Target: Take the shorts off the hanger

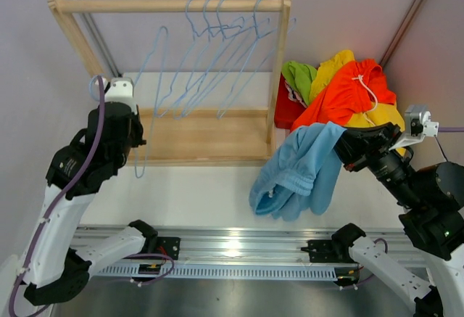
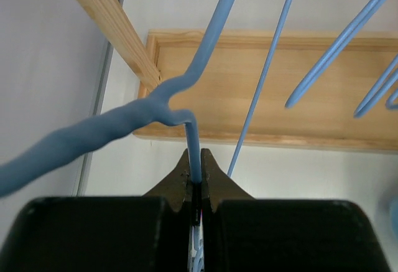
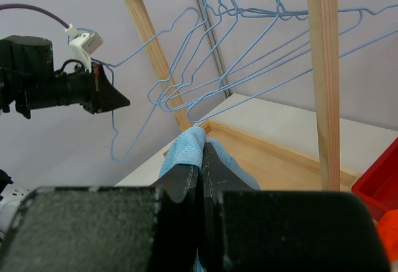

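Pinching a fold of the light blue shorts (image 1: 301, 172), your right fingers (image 3: 217, 175) are pressed together on the cloth. The rest of the garment hangs straight down from them toward the tabletop (image 1: 196, 194). Its long axis runs from the fingers down and to the left in the top view, so the loose end sits on the rack side of your right arm.

The shorts are off the hanger (image 2: 204, 35) and well apart from it. That hanger is across the scene in your left fingers (image 2: 180, 182), which are closed tight on its thin blue wire, and no cloth touches it. It is tilted beside the left post of the wooden rack (image 1: 167, 3).

The other shorts (image 1: 348, 92), orange-red, yellow and lime green, lie heaped in and over the red bin (image 1: 286, 110). That heap is just behind your right fingers, on the far right of the tabletop. I judge this to be the relation your next move turns on: the heap lies away from you and slightly right, while the cloth trails the opposite way. Only your right arm is near it. Carry the shorts back far enough that the trailing end clears the rack post before you let go.
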You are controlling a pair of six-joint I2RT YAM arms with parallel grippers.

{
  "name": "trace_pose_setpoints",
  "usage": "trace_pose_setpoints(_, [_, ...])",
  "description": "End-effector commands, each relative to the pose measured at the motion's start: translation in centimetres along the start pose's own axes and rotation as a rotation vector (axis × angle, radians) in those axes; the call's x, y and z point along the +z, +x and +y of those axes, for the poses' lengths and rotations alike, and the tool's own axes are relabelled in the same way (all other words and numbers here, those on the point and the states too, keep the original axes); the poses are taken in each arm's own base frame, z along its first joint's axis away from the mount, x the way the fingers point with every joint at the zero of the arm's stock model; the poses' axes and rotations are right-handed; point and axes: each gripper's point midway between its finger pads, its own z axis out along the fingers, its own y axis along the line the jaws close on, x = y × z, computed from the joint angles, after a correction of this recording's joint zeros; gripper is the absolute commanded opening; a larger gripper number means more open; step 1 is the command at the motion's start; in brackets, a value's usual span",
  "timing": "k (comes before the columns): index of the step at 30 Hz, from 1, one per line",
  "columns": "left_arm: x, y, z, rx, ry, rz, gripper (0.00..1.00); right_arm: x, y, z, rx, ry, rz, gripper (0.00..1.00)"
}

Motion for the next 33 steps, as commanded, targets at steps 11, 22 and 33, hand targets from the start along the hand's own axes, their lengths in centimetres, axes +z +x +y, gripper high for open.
trace_pose_setpoints(11, [-6.1, -14.9, 1.4, -0.136, 0.035, -0.295, 0.00, -1.8, -0.8, -0.6, -0.033, 0.044, -0.068, 0.00])
trace_pose_setpoints(22, [-9.0, -15.6, 2.0, -0.154, 0.121, -0.389, 0.00, -0.7, 0.8, -1.3, -0.023, 0.044, -0.053, 0.00])
trace_pose_setpoints(33, [-4.0, -15.8, -4.6, -0.008, 0.276, -0.398, 0.00, -1.7, 2.0, -2.4, -0.040, 0.087, -0.044, 0.00])
